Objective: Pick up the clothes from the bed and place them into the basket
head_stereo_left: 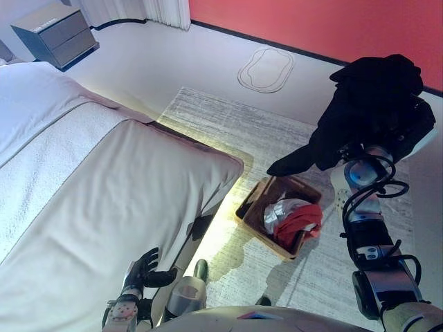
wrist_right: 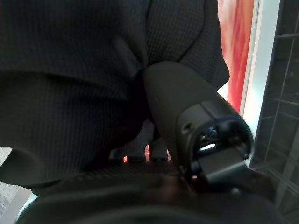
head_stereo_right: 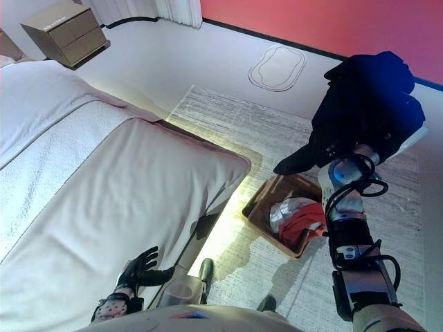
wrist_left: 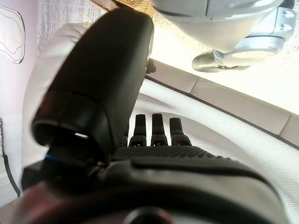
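Note:
My right hand (wrist_right: 187,107) is raised high at the right and shut on a black garment (head_stereo_left: 367,104), which drapes over it and hangs above the brown basket (head_stereo_left: 257,200) on the floor. The cloth also shows close up in the right wrist view (wrist_right: 70,70), with my thumb pressed into it. The basket holds a red cloth (head_stereo_left: 301,220) and a pale grey one (head_stereo_left: 280,209). My left hand (head_stereo_left: 143,270) is open and empty, low by the near edge of the white bed (head_stereo_left: 104,194); its straight fingers (wrist_left: 159,126) lie over the cover.
The basket stands on a grey rug (head_stereo_left: 228,124) just off the bed's corner. A grey nightstand (head_stereo_left: 55,31) stands at the far left, a red wall (head_stereo_left: 311,21) runs along the back, and a white outlined shape (head_stereo_left: 266,69) lies on the floor.

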Robot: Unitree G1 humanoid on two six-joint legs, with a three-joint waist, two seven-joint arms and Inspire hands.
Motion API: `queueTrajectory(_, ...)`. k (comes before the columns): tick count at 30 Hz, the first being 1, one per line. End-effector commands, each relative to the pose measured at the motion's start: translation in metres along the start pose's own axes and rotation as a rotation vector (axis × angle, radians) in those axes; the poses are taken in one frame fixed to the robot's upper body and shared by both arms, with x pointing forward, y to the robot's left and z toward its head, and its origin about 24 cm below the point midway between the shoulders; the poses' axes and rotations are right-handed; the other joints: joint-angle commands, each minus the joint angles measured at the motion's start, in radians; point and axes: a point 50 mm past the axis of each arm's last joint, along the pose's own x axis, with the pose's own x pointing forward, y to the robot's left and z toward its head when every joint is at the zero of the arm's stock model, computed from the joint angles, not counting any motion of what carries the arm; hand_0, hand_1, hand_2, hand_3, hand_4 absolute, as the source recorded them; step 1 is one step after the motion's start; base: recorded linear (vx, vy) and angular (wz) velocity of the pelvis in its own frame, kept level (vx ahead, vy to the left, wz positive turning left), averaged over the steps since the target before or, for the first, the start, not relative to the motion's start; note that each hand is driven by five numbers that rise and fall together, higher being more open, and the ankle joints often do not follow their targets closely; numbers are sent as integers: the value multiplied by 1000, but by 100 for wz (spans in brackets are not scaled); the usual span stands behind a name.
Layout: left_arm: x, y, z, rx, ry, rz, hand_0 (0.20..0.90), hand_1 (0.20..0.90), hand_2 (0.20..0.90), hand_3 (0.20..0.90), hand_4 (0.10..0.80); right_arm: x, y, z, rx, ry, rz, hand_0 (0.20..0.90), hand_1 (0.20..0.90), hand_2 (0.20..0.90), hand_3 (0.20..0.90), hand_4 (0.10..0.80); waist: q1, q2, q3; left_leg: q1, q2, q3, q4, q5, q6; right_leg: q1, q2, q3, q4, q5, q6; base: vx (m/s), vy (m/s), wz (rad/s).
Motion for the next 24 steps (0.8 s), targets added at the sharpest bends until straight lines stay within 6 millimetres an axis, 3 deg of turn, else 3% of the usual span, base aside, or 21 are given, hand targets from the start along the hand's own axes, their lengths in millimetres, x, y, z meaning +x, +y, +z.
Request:
queueTrajectory(1,4,6,8,62,-24,12,900,900,900,900,800,22,26,93,212,-401,121,300,300,300,200,100,7,0,-124,-50,24,-24,-17,-20,-38,69,11,-61,24,-65,34,-37,12,-9)
queueTrajectory(15,6,9,11,57,-25,19,900,900,900,900,800,29,28,98,217,-397,163,300,300,300,200,100,-6,-19,-135,-25,21,-14,-27,-36,-33,63,16,-48,16,-63,34,-6,3,-2)
queueTrajectory(24,6,13,9,59,-12,48,900,900,900,900,800,20,34,107,278,-446,208,300,300,300,200,100,-11,-29,-141,-8,18,-13,-34,-44,-29,62,15,-46,15,-60,37,0,0,0)
